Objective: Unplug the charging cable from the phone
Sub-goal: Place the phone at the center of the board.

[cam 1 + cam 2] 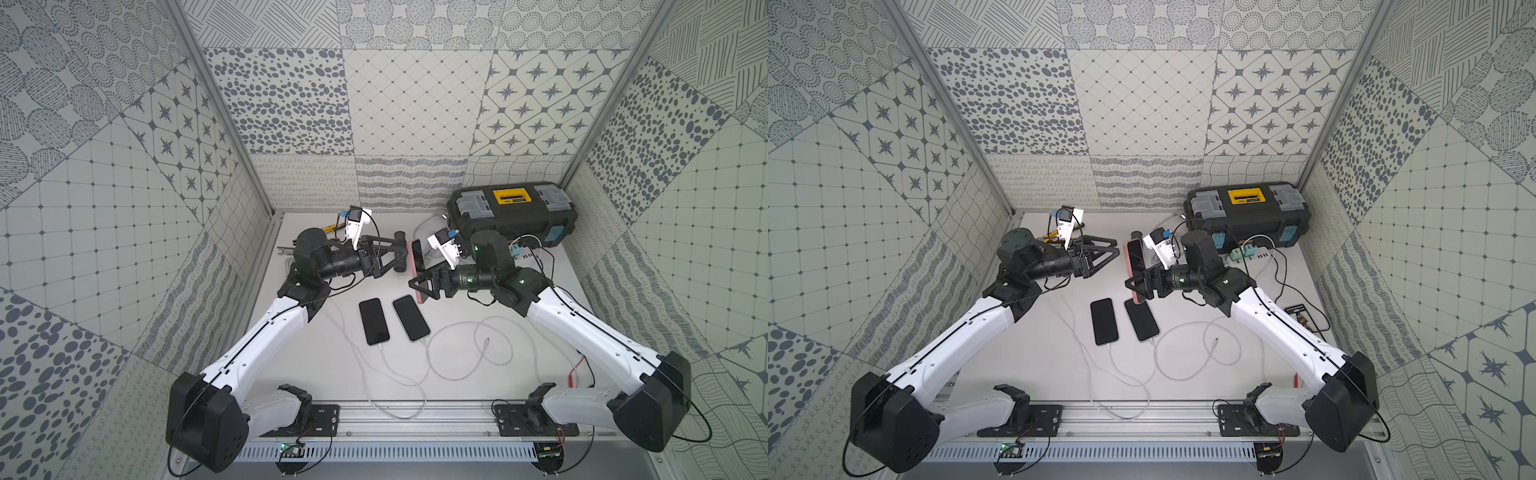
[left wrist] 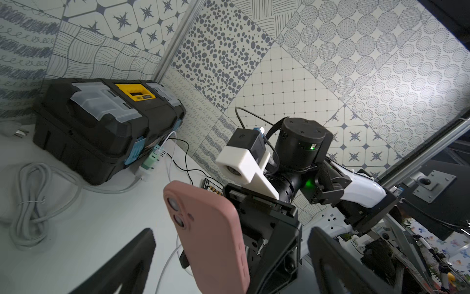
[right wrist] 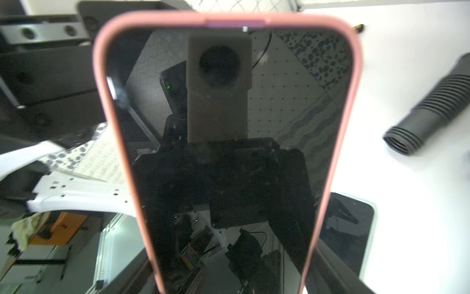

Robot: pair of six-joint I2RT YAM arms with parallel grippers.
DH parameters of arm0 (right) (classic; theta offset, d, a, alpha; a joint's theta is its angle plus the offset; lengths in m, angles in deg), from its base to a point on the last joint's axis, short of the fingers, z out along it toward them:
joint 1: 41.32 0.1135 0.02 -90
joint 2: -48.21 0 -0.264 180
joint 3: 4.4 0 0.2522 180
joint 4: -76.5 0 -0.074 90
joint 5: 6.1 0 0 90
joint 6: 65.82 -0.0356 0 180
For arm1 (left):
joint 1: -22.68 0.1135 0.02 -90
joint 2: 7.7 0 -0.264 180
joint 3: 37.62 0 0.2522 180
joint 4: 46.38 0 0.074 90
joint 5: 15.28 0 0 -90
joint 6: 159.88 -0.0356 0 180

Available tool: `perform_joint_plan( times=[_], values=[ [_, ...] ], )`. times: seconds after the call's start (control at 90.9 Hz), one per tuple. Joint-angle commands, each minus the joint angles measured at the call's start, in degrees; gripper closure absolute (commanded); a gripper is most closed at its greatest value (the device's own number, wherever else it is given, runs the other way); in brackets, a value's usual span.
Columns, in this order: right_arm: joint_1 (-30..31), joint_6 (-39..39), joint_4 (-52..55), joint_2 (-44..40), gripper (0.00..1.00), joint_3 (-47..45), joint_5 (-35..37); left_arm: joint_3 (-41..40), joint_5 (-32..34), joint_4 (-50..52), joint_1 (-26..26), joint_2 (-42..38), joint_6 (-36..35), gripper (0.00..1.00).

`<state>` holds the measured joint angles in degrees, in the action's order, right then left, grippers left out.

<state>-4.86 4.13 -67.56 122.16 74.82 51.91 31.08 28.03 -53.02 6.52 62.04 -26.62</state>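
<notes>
**Tools.** The right gripper [image 1: 422, 287] has its jaws closed on the lower part of the pink-cased smartphone [image 1: 417, 257]. It holds the phone on edge, clear of the white table [image 1: 519, 374], near the table's centre. The left gripper [image 1: 399, 252] has its jaws spread wide and holds nothing. It sits at 9 o'clock of the phone, just beside it and not touching.

**Cable.** The free plug of a loose white charging cable [image 1: 486, 341] lies on the table at 5 o'clock of the phone, well apart from it.

**Views.**
- Only the left wrist view shows the case's pink back [image 2: 211, 236], with two lenses.
- The right wrist view shows the phone's dark screen [image 3: 229, 152], which mirrors the camera mount. A black ribbed hose [image 3: 432, 112] lies on the table beside it.
- The top views show two flat black smartphones [image 1: 374, 321] at 6 o'clock, each with a white cable in its near end.

**Writing.** The black toolbox with a yellow latch [image 1: 513, 208] stands at 2 o'clock, and its label is unreadable. The print on the small black card [image 1: 1304, 318] is too small to read.
</notes>
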Motion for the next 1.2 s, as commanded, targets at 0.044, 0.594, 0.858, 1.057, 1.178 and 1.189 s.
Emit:
perform_joint_plan(
  times=[0.044, 0.594, 0.858, 1.057, 1.178, 1.189],
  values=[
    [0.1, -0.4, 3.7, 2.7, 0.49, 0.7, 12.5, -1.4, 11.1, 13.1, 0.3, -1.7, -10.9, 0.02],
    [0.1, -0.9, 12.1, 13.3, 0.49, 1.0, 30.8, -3.2, 13.6, 13.9, 0.3, -1.7, -11.2, 0.02],
    [0.1, -0.1, 13.6, 18.6, 0.48, 1.7, 35.6, -3.7, 14.1, 14.0, 0.3, -2.2, -11.2, 0.02],
    [0.0, 1.2, 14.7, 23.7, 0.48, 3.2, 36.2, -4.0, 14.6, 14.2, 0.3, -2.7, -11.2, 0.02],
    [-0.1, 1.4, 15.2, 25.9, 0.47, 4.0, 36.6, -4.4, 15.0, 14.2, 0.3, -3.4, -11.3, 0.02],
    [-0.1, 1.4, 15.2, 26.1, 0.47, 4.1, 36.7, -4.4, 15.1, 14.2, 0.3, -3.5, -11.3, 0.02]
  ],
)
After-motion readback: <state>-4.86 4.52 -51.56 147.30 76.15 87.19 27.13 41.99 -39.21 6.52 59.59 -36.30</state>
